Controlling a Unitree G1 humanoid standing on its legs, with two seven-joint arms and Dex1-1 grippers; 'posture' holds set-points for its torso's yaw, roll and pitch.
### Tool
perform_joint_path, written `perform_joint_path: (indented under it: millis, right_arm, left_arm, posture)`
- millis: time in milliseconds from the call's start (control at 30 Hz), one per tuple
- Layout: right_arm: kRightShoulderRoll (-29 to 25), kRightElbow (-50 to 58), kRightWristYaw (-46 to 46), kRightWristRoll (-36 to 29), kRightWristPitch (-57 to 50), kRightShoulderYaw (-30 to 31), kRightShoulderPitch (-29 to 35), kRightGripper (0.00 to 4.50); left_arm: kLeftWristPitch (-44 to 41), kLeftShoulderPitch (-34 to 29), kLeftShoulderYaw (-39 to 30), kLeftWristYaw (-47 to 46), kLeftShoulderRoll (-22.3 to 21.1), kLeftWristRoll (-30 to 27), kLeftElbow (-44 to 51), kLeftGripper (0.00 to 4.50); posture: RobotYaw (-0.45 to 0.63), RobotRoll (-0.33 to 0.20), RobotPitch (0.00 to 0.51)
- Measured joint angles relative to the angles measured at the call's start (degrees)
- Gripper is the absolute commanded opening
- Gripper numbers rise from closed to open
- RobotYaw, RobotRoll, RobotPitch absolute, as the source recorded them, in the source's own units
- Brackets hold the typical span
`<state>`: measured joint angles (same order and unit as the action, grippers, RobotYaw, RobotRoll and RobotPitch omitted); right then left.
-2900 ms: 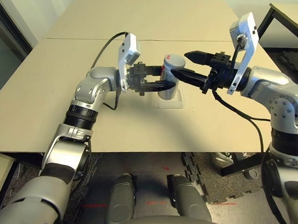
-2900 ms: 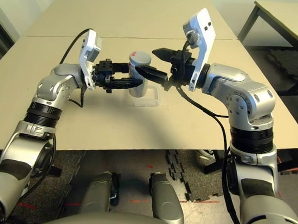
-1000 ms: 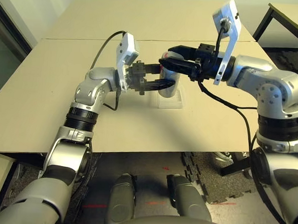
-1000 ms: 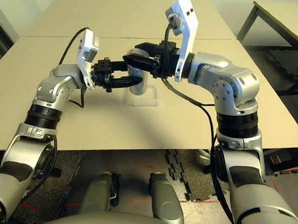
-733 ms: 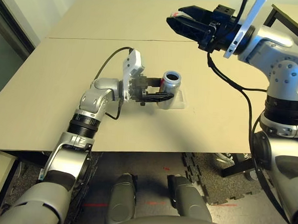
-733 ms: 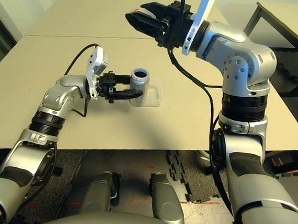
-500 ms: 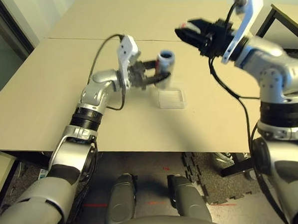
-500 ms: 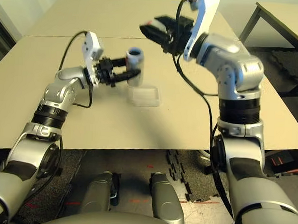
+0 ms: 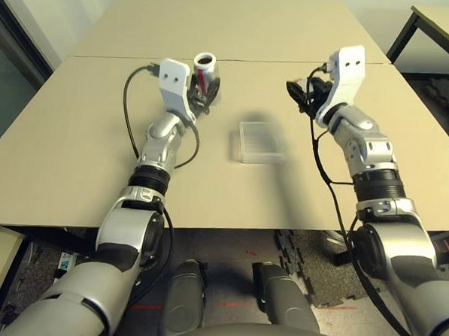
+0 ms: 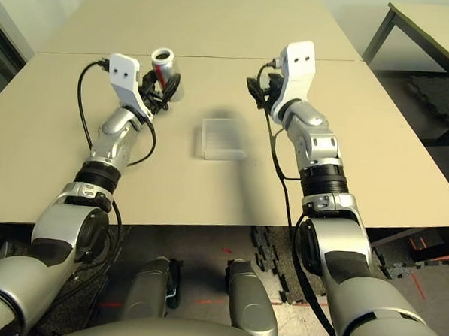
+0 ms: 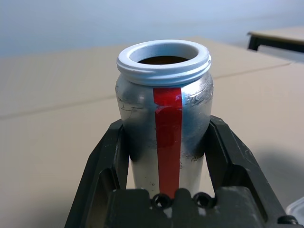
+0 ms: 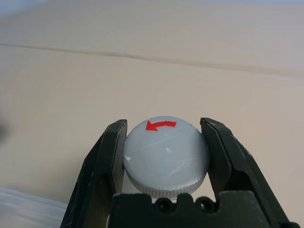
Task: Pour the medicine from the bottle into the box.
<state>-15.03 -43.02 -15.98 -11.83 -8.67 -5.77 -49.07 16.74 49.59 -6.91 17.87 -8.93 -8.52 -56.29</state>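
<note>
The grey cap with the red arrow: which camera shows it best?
The right wrist view: the cap sits large between the right gripper's fingers, arrow on top. In the head views the gripper is small and the cap cannot be made out.

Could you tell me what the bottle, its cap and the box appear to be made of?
Bottle: probably metal or metallised plastic, silvery with a dull scuffed sheen; white, likely plastic rim and a red strip.
Cap: likely plastic, matte pale grey, ribbed edge, red arrow on top.
Box: clear plastic; the table shows through it.
</note>
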Motion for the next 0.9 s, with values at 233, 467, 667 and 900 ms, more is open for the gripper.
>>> perform_joint_path:
  millis: [233, 467, 667, 900]
  right_arm:
    - [1.6, -13.9, 1.9, 1.7, 8.1, -1.8, -2.5, 2.59]
    - [3.6, -20.0, 1.6, 3.0, 12.0, -1.8, -4.2, 2.59]
    - [4.0, -21.8, 1.5, 3.6, 12.3, -1.8, -4.3, 3.33]
    - [4.0, -22.3, 1.0, 3.9, 12.9, -1.8, -4.7, 4.50]
  left_arm:
    - [2.9, 1.0, 0.0, -2.7, 0.1, 1.8, -5.3, 2.47]
    - [3.4, 1.1, -0.3, -2.5, -0.3, 1.9, -5.8, 2.47]
    - [3.4, 1.1, -0.5, -2.3, -0.5, 2.0, -5.8, 2.47]
    - [3.4, 1.1, -0.6, -2.1, -0.5, 2.0, -5.8, 2.47]
  posture:
    - [-0.12, 0.000, 0.064]
    - [-0.11, 0.000, 0.062]
    - [-0.10, 0.000, 0.057]
    - [-0.12, 0.000, 0.057]
